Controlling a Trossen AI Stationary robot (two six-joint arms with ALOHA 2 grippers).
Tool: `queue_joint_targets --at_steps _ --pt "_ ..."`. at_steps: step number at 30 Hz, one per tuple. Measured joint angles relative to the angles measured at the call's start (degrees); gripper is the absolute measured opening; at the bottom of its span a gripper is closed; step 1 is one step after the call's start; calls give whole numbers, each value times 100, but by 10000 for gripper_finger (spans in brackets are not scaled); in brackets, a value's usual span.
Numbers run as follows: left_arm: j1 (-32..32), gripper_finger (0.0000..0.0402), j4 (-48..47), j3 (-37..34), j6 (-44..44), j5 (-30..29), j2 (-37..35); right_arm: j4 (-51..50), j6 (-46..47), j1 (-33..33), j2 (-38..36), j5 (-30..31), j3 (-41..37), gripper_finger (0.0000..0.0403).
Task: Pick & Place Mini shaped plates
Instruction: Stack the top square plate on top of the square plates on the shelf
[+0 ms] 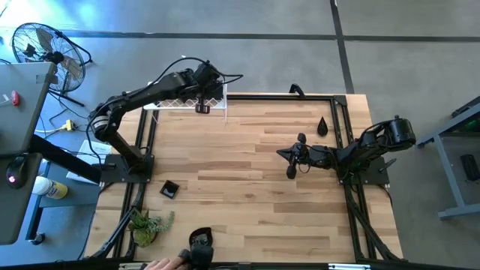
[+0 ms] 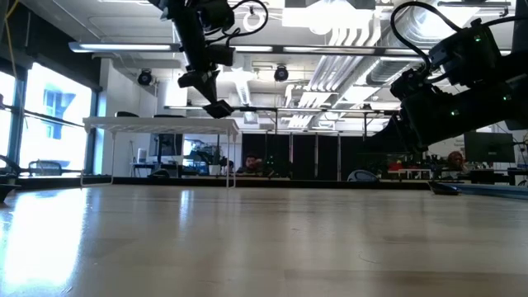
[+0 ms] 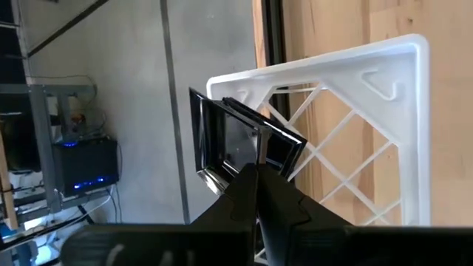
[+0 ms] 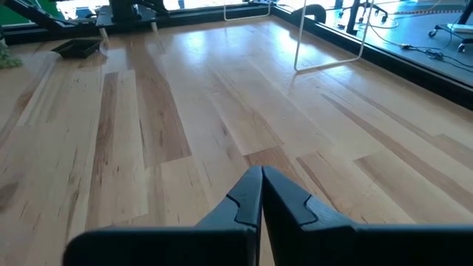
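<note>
My left gripper (image 1: 202,107) hangs over the white lattice rack (image 1: 176,101) at the table's far left edge, shut on a square glossy black dish (image 3: 229,140). In the low view the dish (image 2: 219,108) hangs high above the table. Another square dish (image 1: 169,189) lies flat near the left edge, and a teardrop dish (image 1: 322,126) lies toward the far right. My right gripper (image 1: 289,157) waits shut and empty above the table's right half; its wrist view shows the fingers (image 4: 261,174) closed over bare wood. My left gripper pinches the square dish by its rim (image 3: 259,159) between the two fingers. The fingers come from above, pointing down. The dish is lifted clear, tilted on edge below the fingers, just above the rack's corner (image 3: 384,81).
A small green plant (image 1: 150,225) stands at the near left corner. A person's hand (image 1: 161,264) and a dark object (image 1: 200,241) are at the near edge. Black frame rails run along the table's left, far and right sides. The middle is bare wood.
</note>
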Motion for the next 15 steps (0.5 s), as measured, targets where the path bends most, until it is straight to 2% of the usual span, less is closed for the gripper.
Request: queue_joint_targets --at_steps 4,12,15 --pt "0 14 12 0 0 -4 8 0 7 -1 1 -77 0 4" --pt "-1 86 11 -2 -118 -73 15 2 7 -1 0 -80 0 5" --pt "-44 94 7 -2 -270 -170 15 2 7 0 0 -80 0 6"
